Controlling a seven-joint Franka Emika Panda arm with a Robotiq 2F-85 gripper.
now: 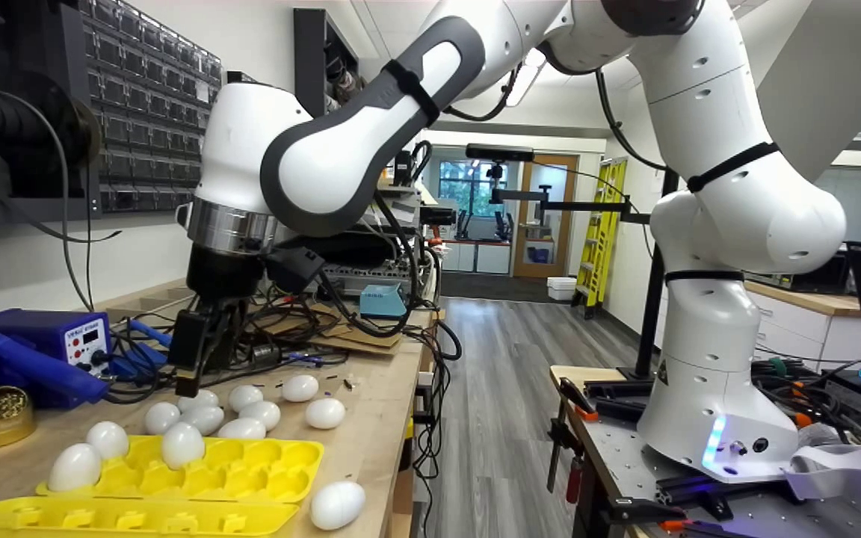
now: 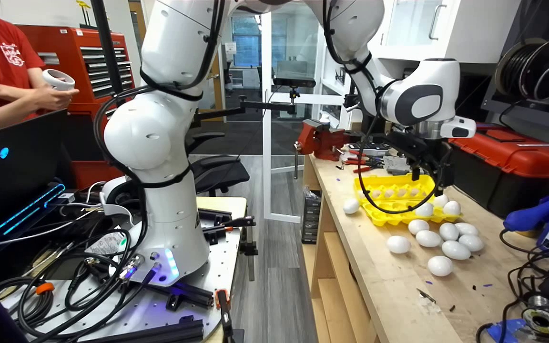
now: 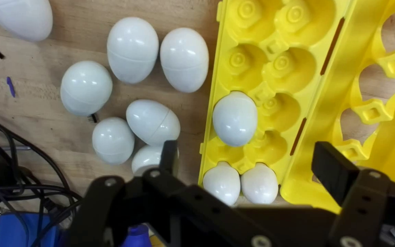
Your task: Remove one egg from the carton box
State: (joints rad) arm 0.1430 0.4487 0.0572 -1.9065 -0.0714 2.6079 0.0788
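Wooden bench point(image 2: 403, 286) carries 1 yellow carton point(image 3: 303, 99), loose eggs point(image 2: 440, 266), cables point(image 3: 19, 187).

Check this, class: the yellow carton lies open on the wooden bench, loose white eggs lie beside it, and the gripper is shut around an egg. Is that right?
Not quite: the gripper is open, its fingers apart with no egg held, as the wrist view shows. The yellow carton lies open on the wooden bench, loose white eggs beside it.

Eggs point(image 3: 235, 118) sit in yellow carton point(image 3: 305, 99) — hand point(image 3: 250, 163) spread.
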